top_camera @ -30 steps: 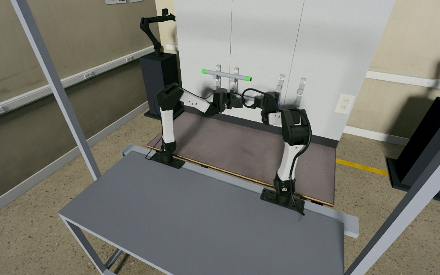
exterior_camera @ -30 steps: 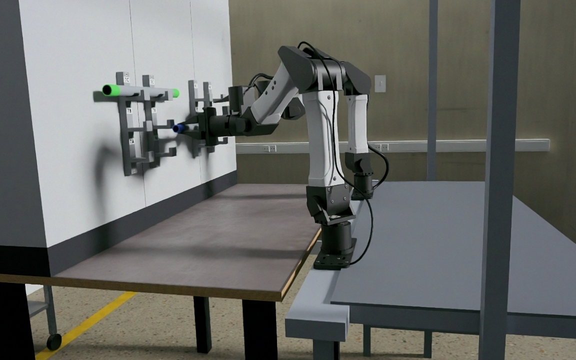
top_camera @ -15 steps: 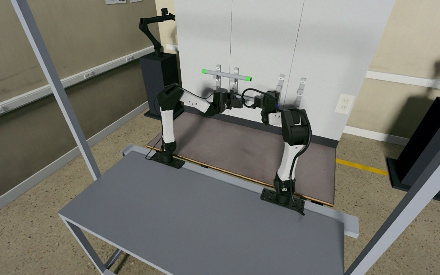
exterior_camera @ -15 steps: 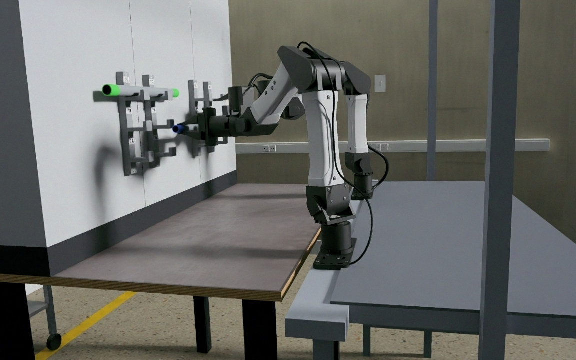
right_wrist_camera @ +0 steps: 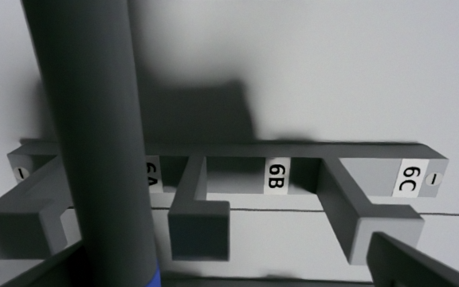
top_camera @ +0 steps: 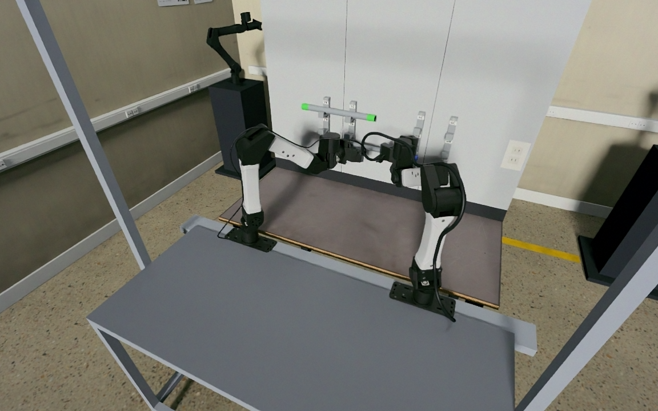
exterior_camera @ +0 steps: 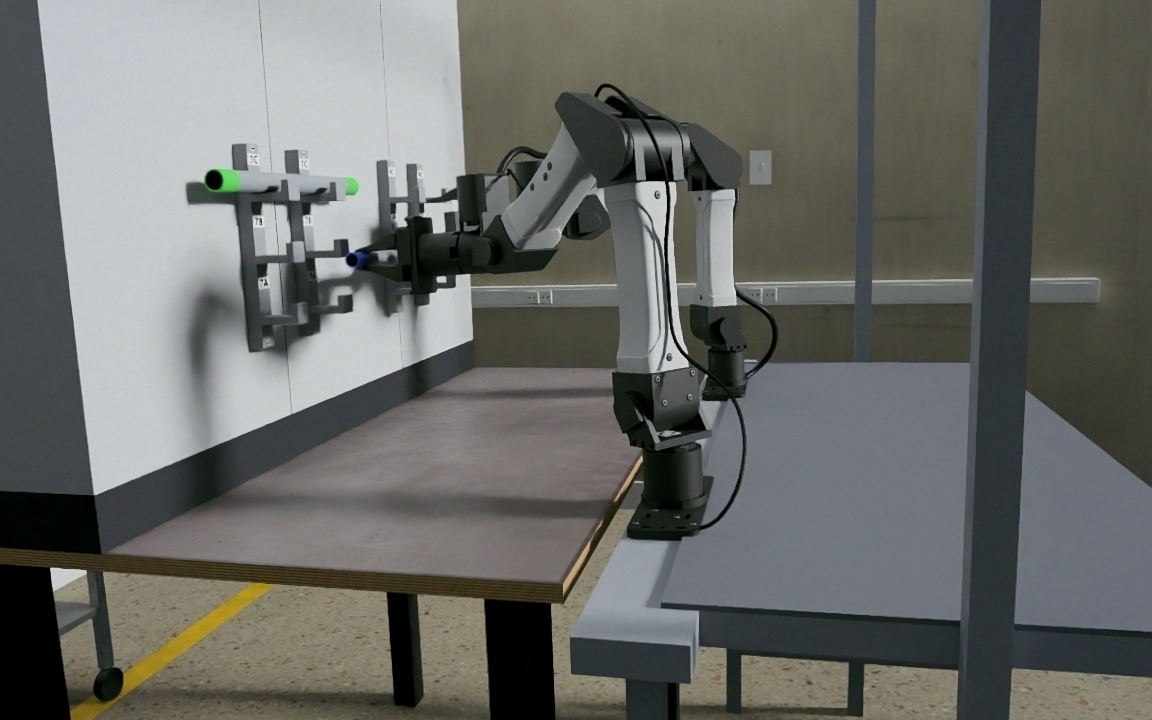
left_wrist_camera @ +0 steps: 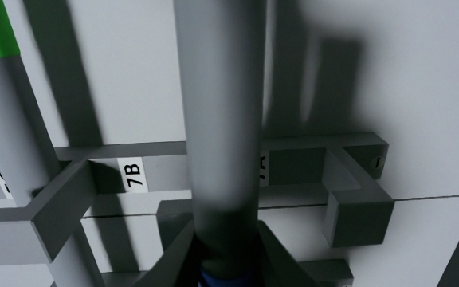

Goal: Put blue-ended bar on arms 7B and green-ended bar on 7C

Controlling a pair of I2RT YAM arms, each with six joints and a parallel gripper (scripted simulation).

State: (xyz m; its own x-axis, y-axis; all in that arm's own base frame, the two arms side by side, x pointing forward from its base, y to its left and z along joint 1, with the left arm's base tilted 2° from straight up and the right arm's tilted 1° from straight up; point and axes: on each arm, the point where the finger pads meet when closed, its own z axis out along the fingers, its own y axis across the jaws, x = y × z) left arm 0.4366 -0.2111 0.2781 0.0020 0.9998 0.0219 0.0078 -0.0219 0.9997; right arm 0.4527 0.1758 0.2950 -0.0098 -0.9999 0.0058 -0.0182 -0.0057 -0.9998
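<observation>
The green-ended bar (top_camera: 338, 112) (exterior_camera: 258, 182) (left_wrist_camera: 10, 119) rests across the 7C arms, its middle between them. My left gripper (exterior_camera: 371, 259) (left_wrist_camera: 226, 232) is shut on the blue-ended bar (top_camera: 372, 148) (left_wrist_camera: 223, 119) (right_wrist_camera: 98, 159), close to one blue end. It holds that bar out in front of the wall; in the left wrist view the bar crosses over the rail between labels 7B and 7A. The bar runs sideways toward the rack labelled 6. My right gripper (right_wrist_camera: 234, 245) is open, with the bar's other end still between its spread fingers, close to one finger.
The rack 7 rails (exterior_camera: 251, 268) (left_wrist_camera: 166, 171) have hooked arms at three levels. The rack 6 rails (top_camera: 449, 135) (right_wrist_camera: 233, 175) stand beside them, behind my right gripper. A brown table (top_camera: 372, 225) (exterior_camera: 437, 474) lies below the wall.
</observation>
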